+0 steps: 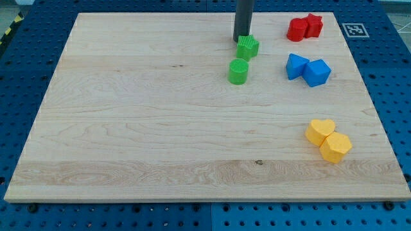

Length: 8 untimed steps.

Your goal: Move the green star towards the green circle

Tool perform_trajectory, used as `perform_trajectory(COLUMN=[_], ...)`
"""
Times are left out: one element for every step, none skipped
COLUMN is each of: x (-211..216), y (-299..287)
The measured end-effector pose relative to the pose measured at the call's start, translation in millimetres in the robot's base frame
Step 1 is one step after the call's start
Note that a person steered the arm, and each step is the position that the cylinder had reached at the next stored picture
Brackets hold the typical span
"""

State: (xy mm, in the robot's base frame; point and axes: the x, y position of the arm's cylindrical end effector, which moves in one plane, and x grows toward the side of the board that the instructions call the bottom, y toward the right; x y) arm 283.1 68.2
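Observation:
The green star [248,47] lies on the wooden board near the view's top, right of centre. The green circle [238,71] stands just below it and slightly to the left, with a small gap between them. My tip [241,40] is at the star's upper left edge, touching or nearly touching it. The dark rod rises straight up out of the view's top.
Two red blocks [304,27] sit together at the top right. Two blue blocks [307,69] sit below them. A yellow heart [320,131] and a yellow hexagon [336,147] touch at the lower right. The board [128,128] rests on a blue pegboard table.

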Motion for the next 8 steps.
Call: perform_trajectory(x=[-5,3,-1,-7,-7,3,16,25], y=[0,7,11,37,62,58,37,18])
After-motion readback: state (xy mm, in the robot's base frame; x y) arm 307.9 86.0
